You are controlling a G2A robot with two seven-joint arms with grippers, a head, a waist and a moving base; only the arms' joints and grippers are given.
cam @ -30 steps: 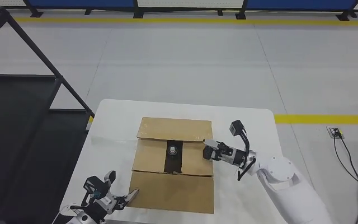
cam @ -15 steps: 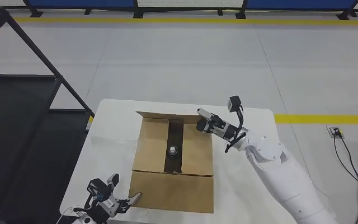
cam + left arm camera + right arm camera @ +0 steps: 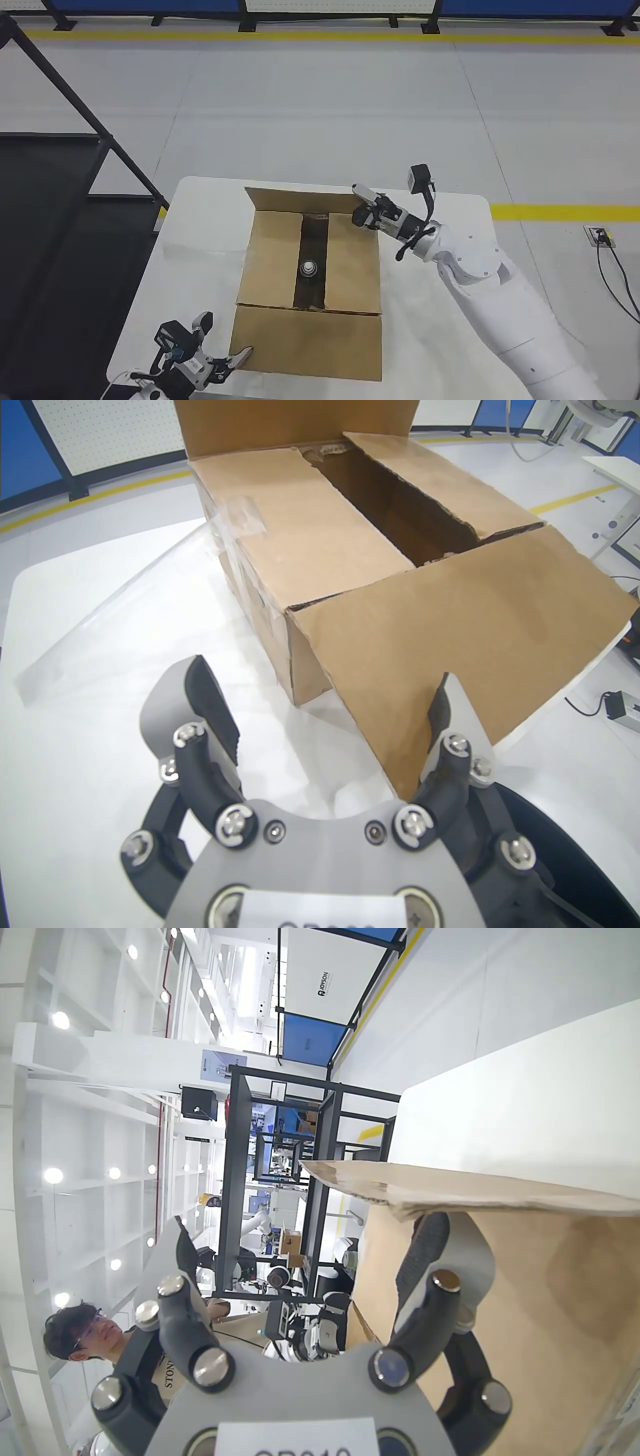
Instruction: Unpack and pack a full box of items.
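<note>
Grey-fingered and black-padded, the left gripper [image 3: 325,705] sits low at the near left corner of the box [image 3: 308,290], jaws spread wide and holding nothing. The corner of the box's near flap [image 3: 465,635] dips between them and lies against one finger; the other finger stands well apart from the cardboard. That near flap is folded outward from the box, toward the robot. Just beside the box's left wall, a sheet of clear plastic film [image 3: 100,620] lies crumpled on the white table [image 3: 200,230], and scraps of clear tape cling to that wall.

On top of the box, the two side flaps lie down flat with a dark slot between them. Through the slot, inside the box, a small round pale item [image 3: 310,267] shows.

At the box's far side, the far flap [image 3: 300,200] stands upright. The right gripper [image 3: 365,205] is at the far right corner of the box, at that flap's end. Its jaws are wide apart too, gripping nothing; one finger rests against the cardboard face just under the flap's edge, the other is out in open air.
</note>
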